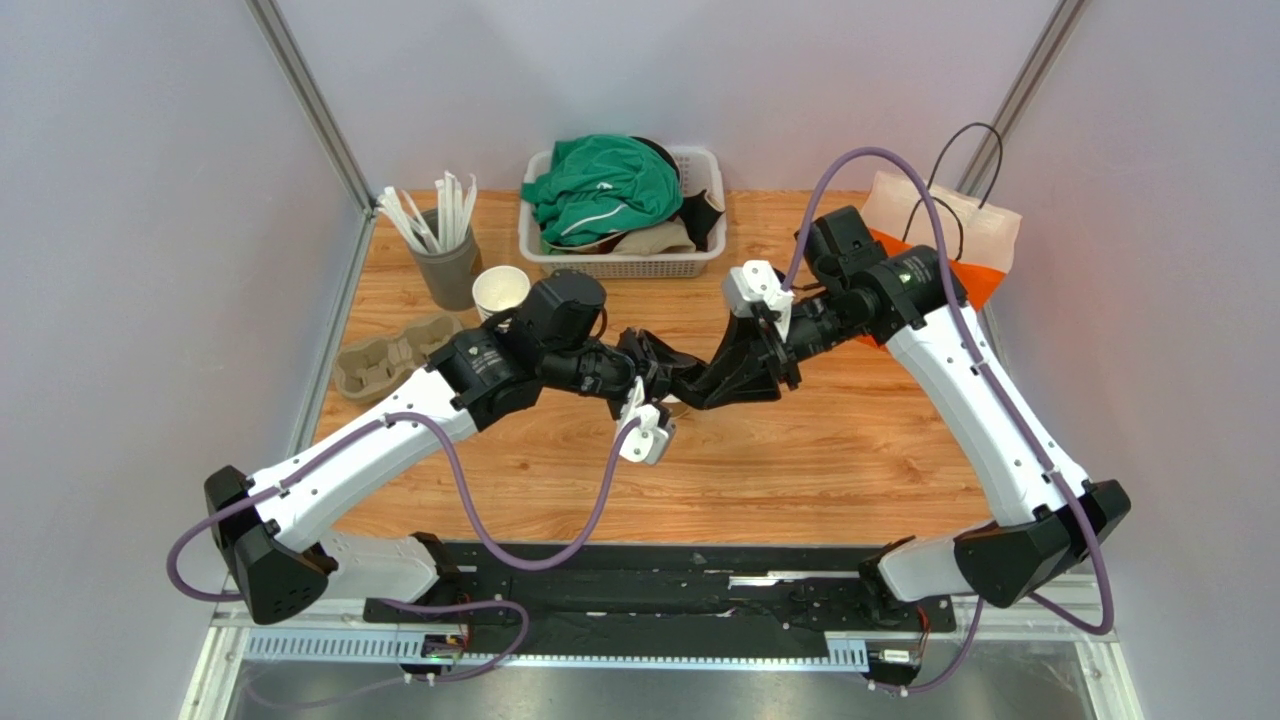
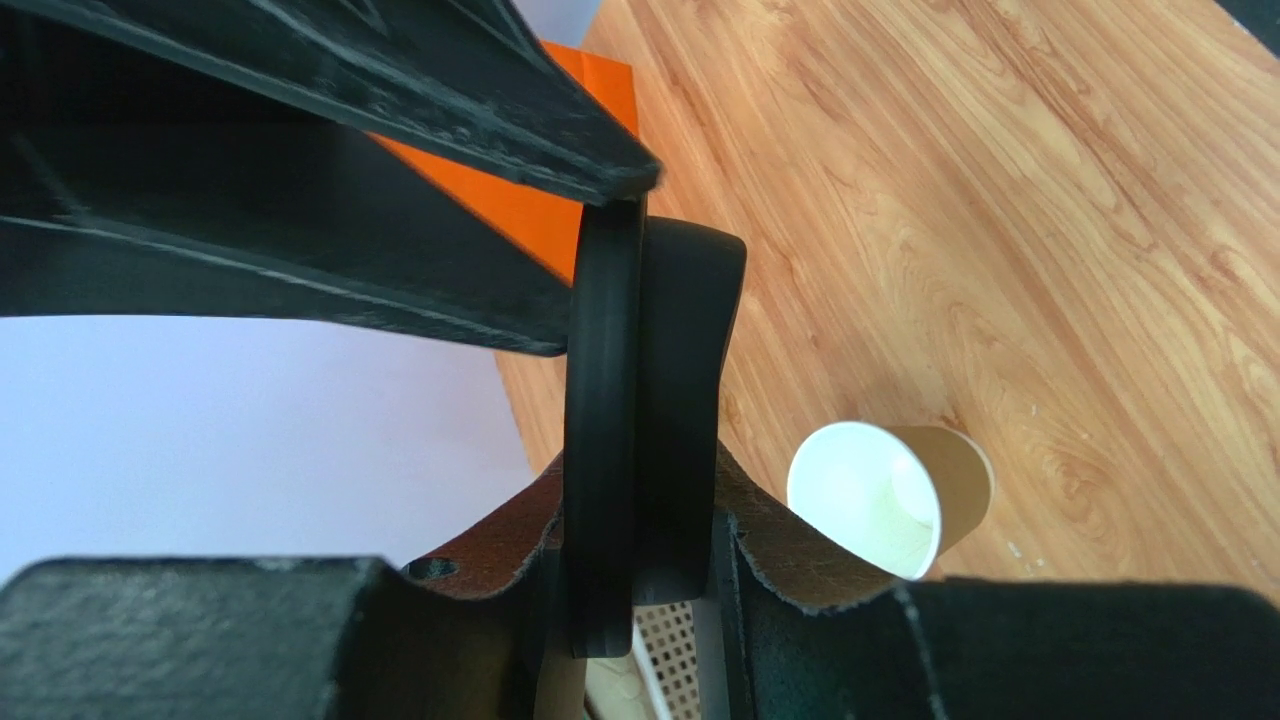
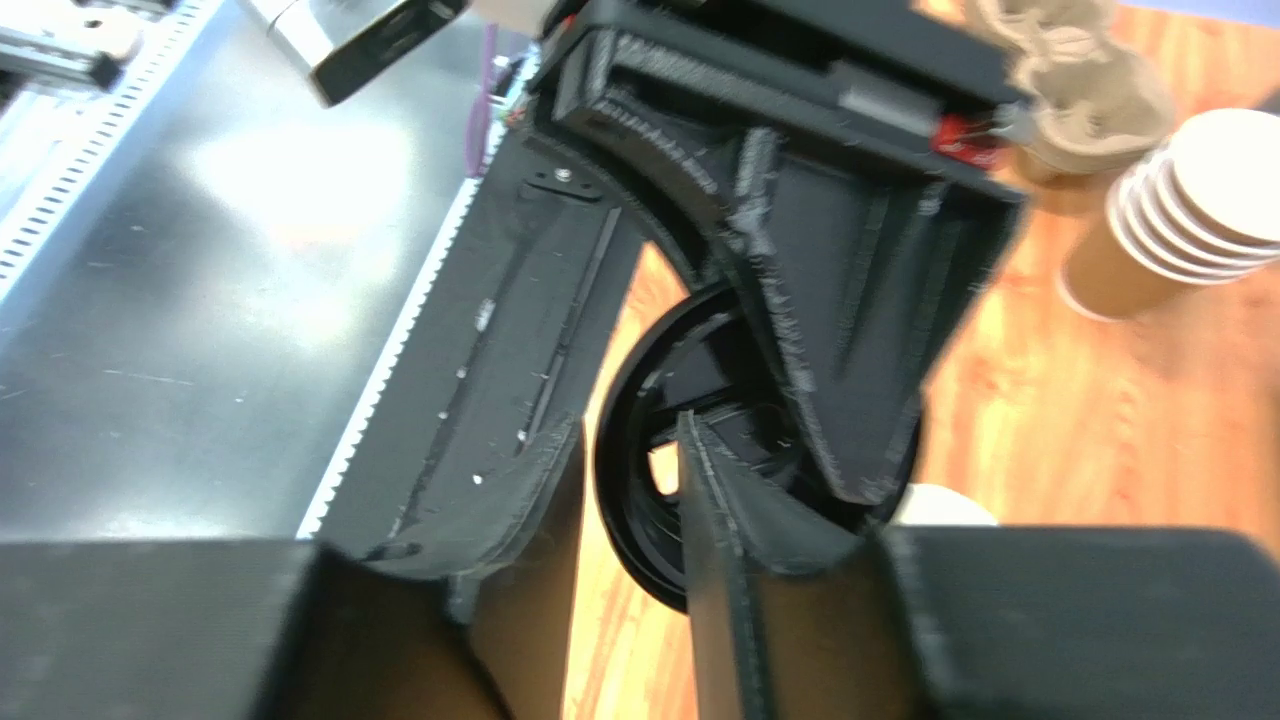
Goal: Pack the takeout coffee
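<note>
No lidded coffee cup shows. A single lidless kraft cup [image 2: 902, 495] with a white inside stands on the wooden table under the grippers. It is hidden in the top view, and only a pale edge [image 3: 939, 503] shows in the right wrist view. My left gripper [image 1: 669, 375] [image 2: 639, 518] is shut on a black plastic lid [image 2: 609, 375] held edge-on, with a second black lid [image 2: 694, 375] against it. My right gripper [image 1: 709, 386] [image 3: 631, 480] meets it mid-table, its fingers apart and opening.
A stack of lidless paper cups [image 1: 501, 288] [image 3: 1187, 210] stands at the back left beside a pulp cup carrier [image 1: 394, 353] and a grey holder of white sticks [image 1: 443, 255]. A white basket [image 1: 706, 225] with green cloth is at the back. A paper bag [image 1: 947, 240] is at the back right.
</note>
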Motion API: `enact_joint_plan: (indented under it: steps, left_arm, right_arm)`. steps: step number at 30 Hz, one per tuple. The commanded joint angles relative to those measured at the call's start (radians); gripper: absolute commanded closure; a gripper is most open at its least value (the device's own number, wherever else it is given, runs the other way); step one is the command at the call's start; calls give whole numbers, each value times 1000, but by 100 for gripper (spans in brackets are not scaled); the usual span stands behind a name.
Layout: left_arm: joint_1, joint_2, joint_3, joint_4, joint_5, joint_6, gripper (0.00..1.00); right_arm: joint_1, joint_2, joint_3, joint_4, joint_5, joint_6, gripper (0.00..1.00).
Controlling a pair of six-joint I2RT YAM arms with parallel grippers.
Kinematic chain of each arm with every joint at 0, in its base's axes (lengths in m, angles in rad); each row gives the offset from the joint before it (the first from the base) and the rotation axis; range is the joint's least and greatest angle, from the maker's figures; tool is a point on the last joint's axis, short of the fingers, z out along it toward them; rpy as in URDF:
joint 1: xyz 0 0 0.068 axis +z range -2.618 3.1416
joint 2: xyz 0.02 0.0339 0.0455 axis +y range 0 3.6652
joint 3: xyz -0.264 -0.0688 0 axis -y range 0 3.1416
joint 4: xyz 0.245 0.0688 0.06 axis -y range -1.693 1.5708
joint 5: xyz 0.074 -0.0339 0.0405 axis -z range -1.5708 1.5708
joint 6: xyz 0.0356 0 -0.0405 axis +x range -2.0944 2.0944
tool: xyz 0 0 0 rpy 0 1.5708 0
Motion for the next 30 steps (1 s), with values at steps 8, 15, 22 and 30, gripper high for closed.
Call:
enact_joint_plan:
  steps: [8,15,22,30]
  left_arm:
    - [1,36,208,-159,-238,-382,79]
    - [44,170,441,-405,-465,-631,78]
    - [67,207,561,-427,-352,-935,77]
    - [173,217,437,-336,27,-1183,78]
  right_arm:
    - [-183,-196,-3,451,299,522,44]
    - [-183,-245,-133,675,525,646,39]
    - [-125,-233,-127,702,664,693,41]
    - [62,-247,-177,757,898,644,46]
